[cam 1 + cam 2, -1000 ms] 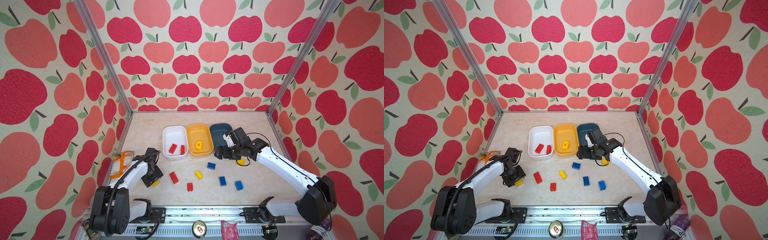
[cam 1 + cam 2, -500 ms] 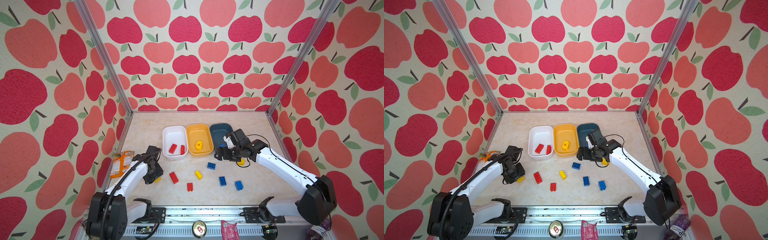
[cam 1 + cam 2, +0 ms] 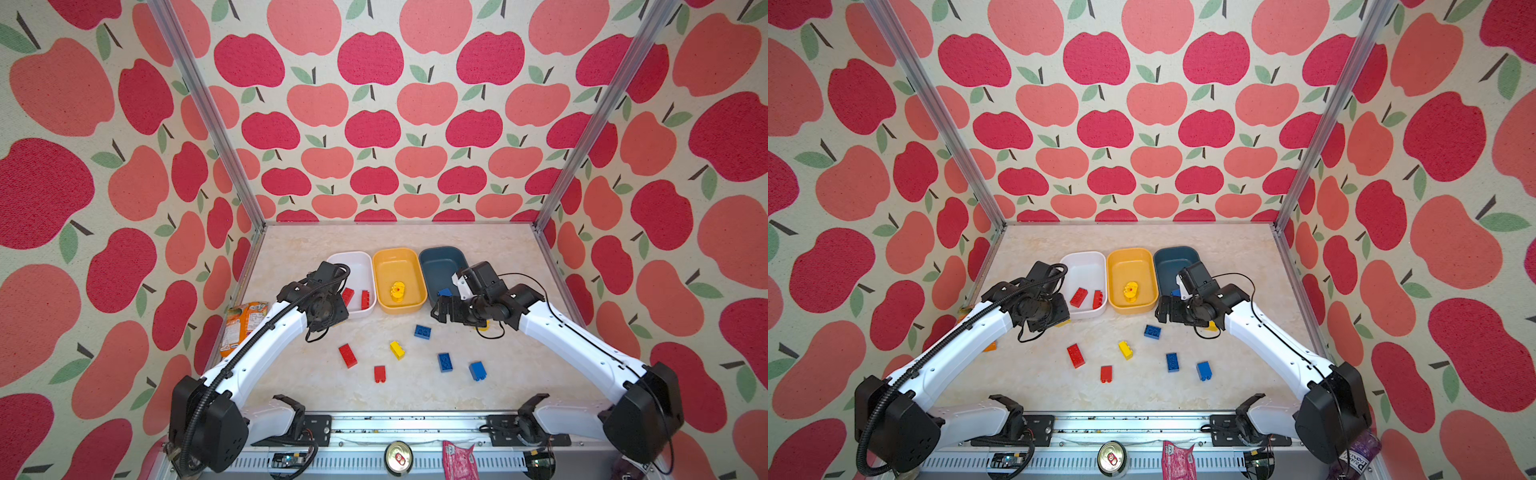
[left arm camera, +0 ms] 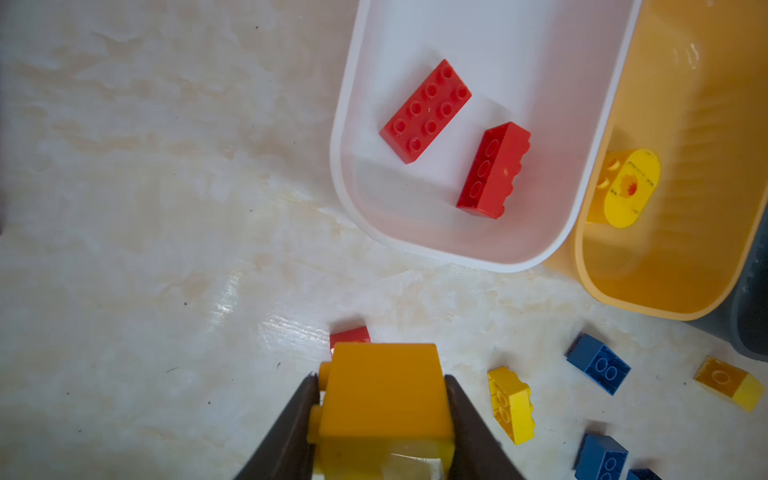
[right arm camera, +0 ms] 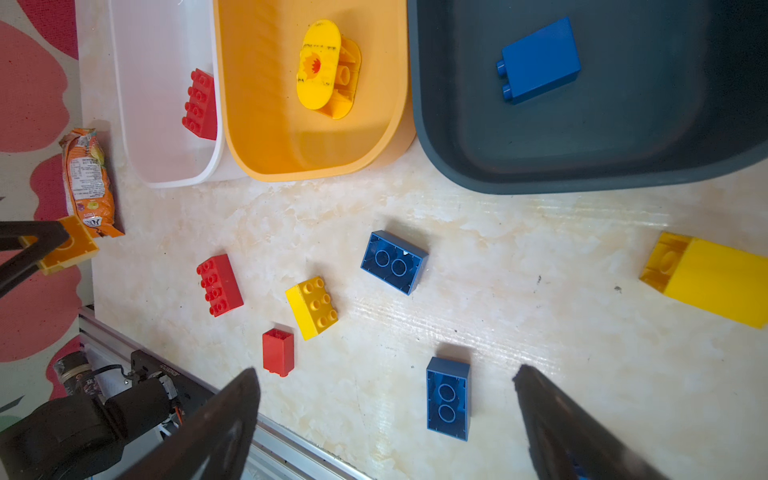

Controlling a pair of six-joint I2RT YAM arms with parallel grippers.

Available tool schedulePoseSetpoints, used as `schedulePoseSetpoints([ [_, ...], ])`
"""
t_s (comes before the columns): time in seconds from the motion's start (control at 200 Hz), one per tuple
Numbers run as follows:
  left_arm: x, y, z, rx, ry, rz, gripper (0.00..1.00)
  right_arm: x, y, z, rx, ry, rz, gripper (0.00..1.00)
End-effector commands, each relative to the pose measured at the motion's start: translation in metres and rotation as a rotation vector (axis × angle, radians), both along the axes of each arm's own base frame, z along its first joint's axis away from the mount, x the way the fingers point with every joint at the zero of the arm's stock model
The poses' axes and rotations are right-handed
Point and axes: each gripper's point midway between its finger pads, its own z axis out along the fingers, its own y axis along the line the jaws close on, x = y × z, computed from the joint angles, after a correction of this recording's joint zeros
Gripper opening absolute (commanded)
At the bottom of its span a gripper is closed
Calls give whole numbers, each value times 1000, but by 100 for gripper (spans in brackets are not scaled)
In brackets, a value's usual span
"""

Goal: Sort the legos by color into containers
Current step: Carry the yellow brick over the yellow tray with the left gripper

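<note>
We are lifting a yellow brick (image 4: 382, 399) in the left end effector (image 4: 381, 380), jaws pinched narrow on its sides. A second ago it was low over the desk (image 3: 498, 374); now it is heading for the yellow tub (image 4: 665, 270). Our right end effector (image 5: 384, 374) is spreading wide and empty. The right wrist view is showing a blue brick (image 5: 538, 60) lying whole in the slate tub (image 5: 623, 158), probably just dropped, while in both top views the arm is hiding most of it.
</note>
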Motion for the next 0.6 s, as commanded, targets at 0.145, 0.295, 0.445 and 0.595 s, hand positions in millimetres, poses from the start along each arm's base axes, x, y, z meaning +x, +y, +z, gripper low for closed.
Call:
schedulePoseSetpoints([
  [0.145,58,-54,21,-7,-94,-152,38,1,-11,4,4,-20,-62,99],
  [0.295,93,-89,25,-21,-131,-239,37,-2,-14,3,8,-19,-77,99],
  [0.445,123,-120,15,-16,-133,-307,37,-5,-18,3,12,-24,-97,99],
  [0.595,146,-144,-1,-17,-114,-358,37,-5,-21,4,11,-32,-113,99],
])
